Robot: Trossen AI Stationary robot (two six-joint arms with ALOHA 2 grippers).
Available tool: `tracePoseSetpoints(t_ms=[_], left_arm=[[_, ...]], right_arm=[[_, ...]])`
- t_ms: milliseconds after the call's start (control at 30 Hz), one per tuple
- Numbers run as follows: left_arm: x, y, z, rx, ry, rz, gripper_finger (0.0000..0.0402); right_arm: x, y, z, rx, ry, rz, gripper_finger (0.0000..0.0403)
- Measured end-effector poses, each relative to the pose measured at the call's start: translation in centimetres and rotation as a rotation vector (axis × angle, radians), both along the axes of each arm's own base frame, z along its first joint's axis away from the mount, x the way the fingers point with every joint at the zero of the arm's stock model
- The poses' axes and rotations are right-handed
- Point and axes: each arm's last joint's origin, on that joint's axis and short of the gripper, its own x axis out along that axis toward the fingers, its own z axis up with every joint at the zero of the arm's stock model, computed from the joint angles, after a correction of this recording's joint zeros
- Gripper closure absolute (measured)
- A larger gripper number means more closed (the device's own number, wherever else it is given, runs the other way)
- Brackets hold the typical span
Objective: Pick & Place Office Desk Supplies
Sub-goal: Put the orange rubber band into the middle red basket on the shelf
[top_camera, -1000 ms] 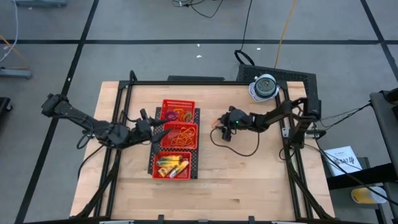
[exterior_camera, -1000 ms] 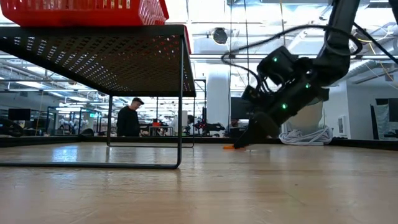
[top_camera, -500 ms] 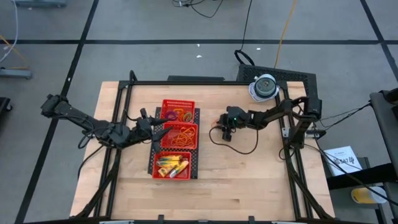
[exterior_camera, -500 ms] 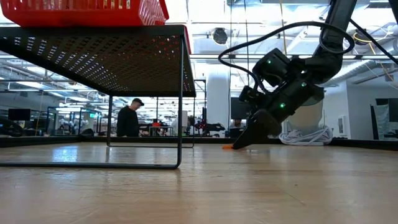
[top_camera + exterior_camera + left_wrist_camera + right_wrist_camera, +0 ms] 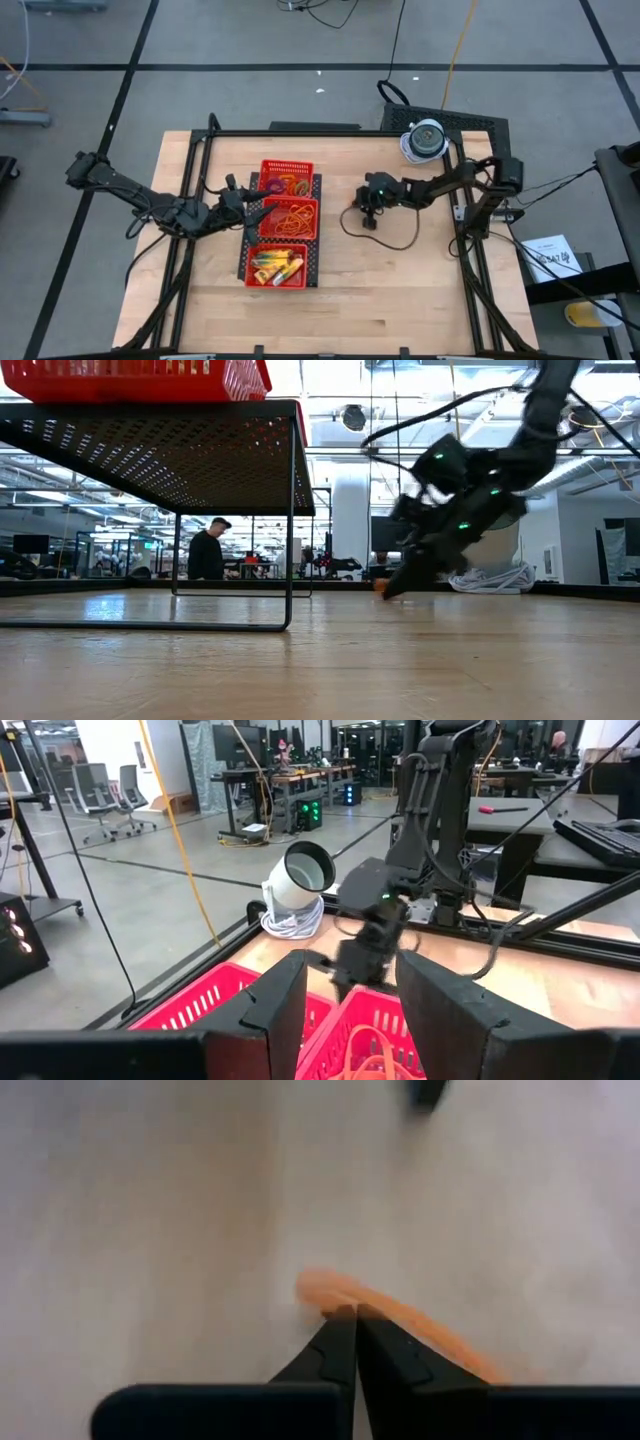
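Note:
A thin orange rubber band (image 5: pixel 400 1320) is on the wooden table (image 5: pixel 400 290), right of the red mesh tray (image 5: pixel 262 250). My right gripper (image 5: pixel 361 208) is shut on the band. The tray stands on a black perforated stand. It holds coloured rings (image 5: pixel 286 183) in its far compartment, orange bands (image 5: pixel 288 218) in the middle one and yellow sticks (image 5: pixel 275 268) in the near one. My left gripper (image 5: pixel 350 1010) hovers open at the tray's left side with nothing between its fingers. My right gripper pinches the orange band near one end of its loop (image 5: pixel 330 1298), between the very tips of its two fingers (image 5: pixel 388 588). The fingers slant down from the table's right side. The rest of the band trails off to one side on the tabletop.
A white-grey dome-like object (image 5: pixel 424 138) sits at the table's far right corner. A black cable (image 5: pixel 390 238) loops through the air beside my right arm. Bare wood lies toward the near edge. In the low view, a person (image 5: pixel 207 555) stands far off in the room.
My right gripper has tipped its wrist and shut its fingers on the orange band beside the tray. In the low view the band still lies on the table at the fingertips. My left arm has kept still.

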Motion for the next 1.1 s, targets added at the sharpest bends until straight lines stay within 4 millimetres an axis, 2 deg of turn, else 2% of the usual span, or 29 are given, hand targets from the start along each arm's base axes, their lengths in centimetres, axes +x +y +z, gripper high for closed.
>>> tracePoseSetpoints(t_ms=[67,267,400,467,567,633,933,1100], left_arm=[[0.0,0.0,0.0,-0.001,-0.001,0.000,0.0236],[0.0,0.1,0.1,-0.007,-0.013,0.003,0.0236],[0.1,0.3,0.1,-0.010,-0.015,0.001,0.0236],[0.2,0.5,0.1,-0.010,-0.014,0.001,0.0236],[0.3,0.7,0.1,-0.011,-0.013,-0.007,0.0236],[0.4,0.9,0.1,-0.012,-0.012,-0.013,0.0236],[0.6,1.1,0.0,-0.024,-0.006,-0.092,0.0236],[0.6,1.0,0.0,-0.035,-0.003,-0.106,0.0236]], right_arm=[[-0.2,0.4,1.1,-0.008,-0.032,0.021,0.0402],[-0.4,2.1,6.0,-0.079,-0.232,0.094,0.0403],[-1.1,3.6,8.2,-0.135,-0.324,0.146,0.0403],[-1.4,4.0,8.8,-0.186,-0.346,0.117,0.0403],[-1.8,3.9,8.4,-0.220,-0.316,0.058,0.0397],[-1.9,3.2,8.3,-0.212,-0.307,0.046,0.0378],[-1.7,-0.3,4.8,-0.106,-0.193,-0.056,0.0208],[-1.0,-0.9,2.2,-0.047,-0.166,-0.017,0.0151]])
